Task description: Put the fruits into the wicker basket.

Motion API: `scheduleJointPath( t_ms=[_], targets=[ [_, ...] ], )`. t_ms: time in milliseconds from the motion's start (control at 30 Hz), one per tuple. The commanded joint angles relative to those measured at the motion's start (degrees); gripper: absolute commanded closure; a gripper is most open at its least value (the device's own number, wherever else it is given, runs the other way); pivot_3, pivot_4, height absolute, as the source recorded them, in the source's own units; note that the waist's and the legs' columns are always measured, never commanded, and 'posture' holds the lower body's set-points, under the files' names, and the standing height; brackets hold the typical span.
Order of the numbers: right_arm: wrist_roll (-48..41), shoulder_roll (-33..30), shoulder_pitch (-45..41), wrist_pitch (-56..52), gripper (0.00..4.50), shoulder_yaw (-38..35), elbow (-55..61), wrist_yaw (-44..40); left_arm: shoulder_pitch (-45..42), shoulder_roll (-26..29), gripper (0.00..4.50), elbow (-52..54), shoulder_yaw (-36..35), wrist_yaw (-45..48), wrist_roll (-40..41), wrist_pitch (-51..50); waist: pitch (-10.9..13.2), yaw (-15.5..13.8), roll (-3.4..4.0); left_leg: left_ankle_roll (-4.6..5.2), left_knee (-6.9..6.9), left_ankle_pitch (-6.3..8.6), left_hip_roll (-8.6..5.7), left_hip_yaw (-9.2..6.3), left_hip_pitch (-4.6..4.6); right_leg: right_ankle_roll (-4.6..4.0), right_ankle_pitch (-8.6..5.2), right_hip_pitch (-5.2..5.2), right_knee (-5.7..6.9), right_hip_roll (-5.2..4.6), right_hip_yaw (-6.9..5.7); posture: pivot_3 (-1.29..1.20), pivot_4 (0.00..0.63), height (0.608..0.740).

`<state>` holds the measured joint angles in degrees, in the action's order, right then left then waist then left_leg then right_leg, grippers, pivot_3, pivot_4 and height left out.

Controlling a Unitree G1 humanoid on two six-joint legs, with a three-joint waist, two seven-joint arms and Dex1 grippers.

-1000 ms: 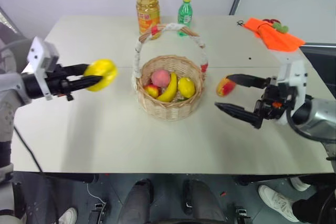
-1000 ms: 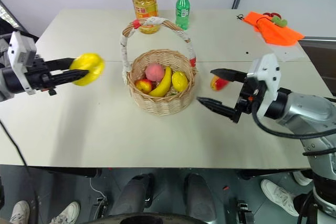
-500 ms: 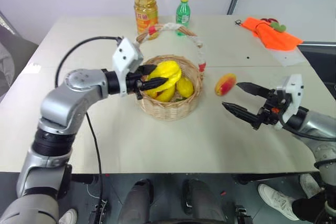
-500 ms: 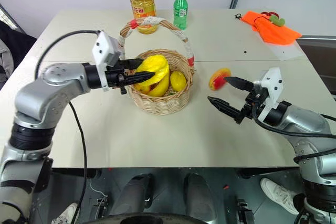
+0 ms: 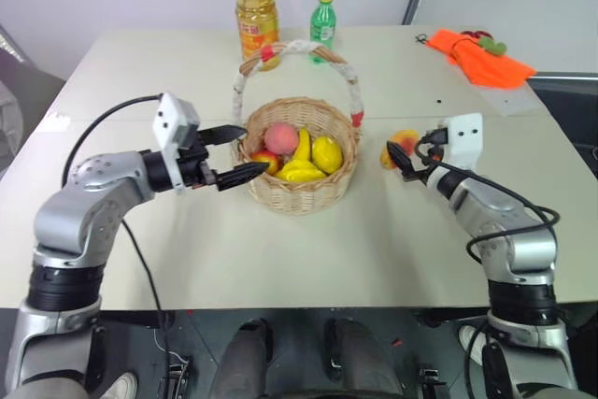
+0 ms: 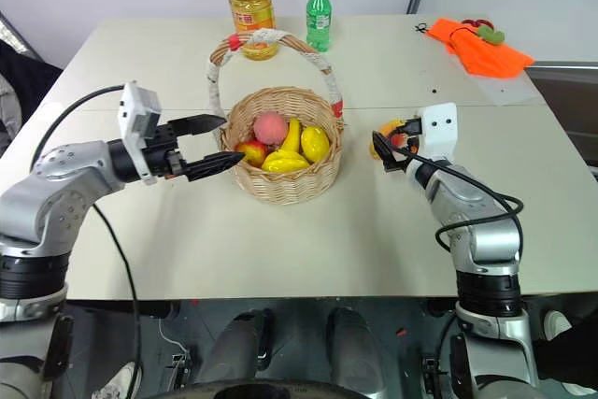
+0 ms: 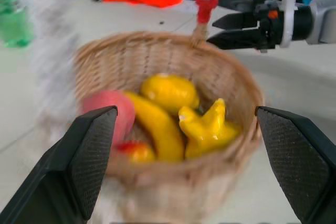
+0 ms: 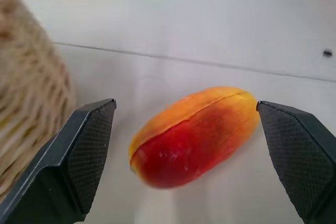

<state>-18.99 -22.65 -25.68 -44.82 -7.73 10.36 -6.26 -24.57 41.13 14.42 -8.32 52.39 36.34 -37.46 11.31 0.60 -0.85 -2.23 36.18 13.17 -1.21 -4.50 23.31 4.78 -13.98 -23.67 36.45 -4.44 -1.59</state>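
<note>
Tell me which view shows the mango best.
The right wrist view: the mango lies on the table large and unobstructed between the open right gripper's fingers, its seam and red-to-yellow skin plain. In both eye views it is small and partly hidden behind that gripper, right of the basket. The left wrist view looks into the basket instead.

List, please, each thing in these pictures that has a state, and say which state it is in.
Left claw: open, empty, beside the basket.
Right claw: open, around the mango, not closed on it.
Ridged yellow fruit: lying inside the basket.
Mango: lying on the table, outside the basket.
Wicker basket: upright, holding fruit.
Oil bottle: upright.
Green bottle: upright, capped.
</note>
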Motion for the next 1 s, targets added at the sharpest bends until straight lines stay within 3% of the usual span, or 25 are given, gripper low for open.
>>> scheduleJointPath(
  t_ms=[33, 267, 467, 567, 667, 700, 733, 900, 1000],
  targets=[
    [3.7, 2.3, -5.5, -6.0, 0.00, 0.5, -0.9, 6.7, 0.0, 1.3, 0.04, 3.1, -4.3, 0.2, 2.9, 0.2, 0.0, -0.1, 0.00, -0.02, 0.03, -0.01, -0.01, -0.01, 0.00, 0.00, 0.00, 0.01, -0.01, 0.00, 0.00, 0.00, 0.150, 0.740],
    [4.8, 9.7, -12.4, -17.3, 0.00, -6.2, -6.6, 16.3, -0.5, 1.1, 0.04, 4.4, -4.9, -1.1, 4.4, 0.1, 0.0, 0.1, 0.00, -0.02, 0.01, -0.02, -0.05, 0.01, 0.00, 0.00, 0.00, 0.02, 0.00, -0.03, 0.00, 0.00, 0.150, 0.740],
    [5.5, 12.7, -13.1, -21.1, 0.00, -9.0, -6.6, 18.4, -1.0, 0.4, 0.04, 4.6, -4.1, -1.8, 4.6, 0.4, 0.0, 0.3, 0.00, -0.01, -0.02, -0.01, -0.05, 0.04, 0.00, 0.00, 0.00, -0.12, 0.27, -0.03, 0.02, 0.00, 0.150, 0.740],
    [5.9, 13.2, -13.3, -20.5, 0.85, -9.9, -6.7, 18.7, -1.2, 0.1, 0.00, 4.1, -3.6, -1.9, 4.3, 0.7, 0.0, 0.4, 0.00, 0.00, 0.01, -0.02, -0.05, 0.09, -0.01, 0.00, 0.00, -0.26, 0.53, -0.03, 0.08, 0.00, 0.150, 0.740],
    [6.3, 12.2, -12.5, -19.4, 2.35, -8.8, -5.3, 17.2, -1.0, 0.0, 0.00, 3.7, -3.9, -1.7, 4.3, 1.1, 0.0, 0.5, 0.00, 0.00, 0.02, -0.02, -0.04, 0.09, -0.03, -0.01, 0.00, -0.30, 0.65, 0.01, 0.08, 0.00, 0.150, 0.740],
    [6.4, 11.4, -12.0, -19.1, 2.88, -7.8, -4.1, 16.2, -0.6, 0.0, 0.00, 3.6, -4.1, -1.5, 4.3, 1.2, 0.0, 0.6, 0.00, 0.01, 0.02, -0.02, -0.03, 0.08, -0.03, -0.01, -0.01, -0.32, 0.66, 0.02, 0.08, 0.00, 0.150, 0.740],
    [6.6, 10.8, -11.5, -18.7, 3.08, -7.1, -3.2, 15.2, -0.2, 0.0, 0.00, 3.5, -4.2, -1.4, 4.3, 1.4, 0.0, 0.6, 0.01, 0.01, 0.02, -0.02, -0.03, 0.08, -0.03, -0.02, -0.01, -0.32, 0.66, 0.03, 0.08, 0.00, 0.150, 0.740],
    [8.5, 0.9, -5.6, -14.0, 3.08, 0.9, 4.5, 5.6, 2.5, 0.3, 0.00, 3.1, -5.4, -0.5, 3.9, 3.1, 0.0, 0.5, 0.01, 0.01, -0.03, -0.02, -0.02, 0.09, 0.00, -0.01, -0.02, -0.36, 0.62, 0.03, 0.10, 0.00, 0.150, 0.740],
    [6.5, -13.1, 3.6, -5.3, 3.08, 4.0, 13.6, -10.8, 5.2, 0.6, 0.00, 2.3, -6.9, 0.2, 4.1, 4.1, 0.0, 0.0, 0.02, 0.01, -0.02, -0.02, -0.04, 0.08, 0.05, 0.01, -0.05, -0.37, 0.57, 0.01, 0.10, 0.00, 0.150, 0.740]
  ],
)
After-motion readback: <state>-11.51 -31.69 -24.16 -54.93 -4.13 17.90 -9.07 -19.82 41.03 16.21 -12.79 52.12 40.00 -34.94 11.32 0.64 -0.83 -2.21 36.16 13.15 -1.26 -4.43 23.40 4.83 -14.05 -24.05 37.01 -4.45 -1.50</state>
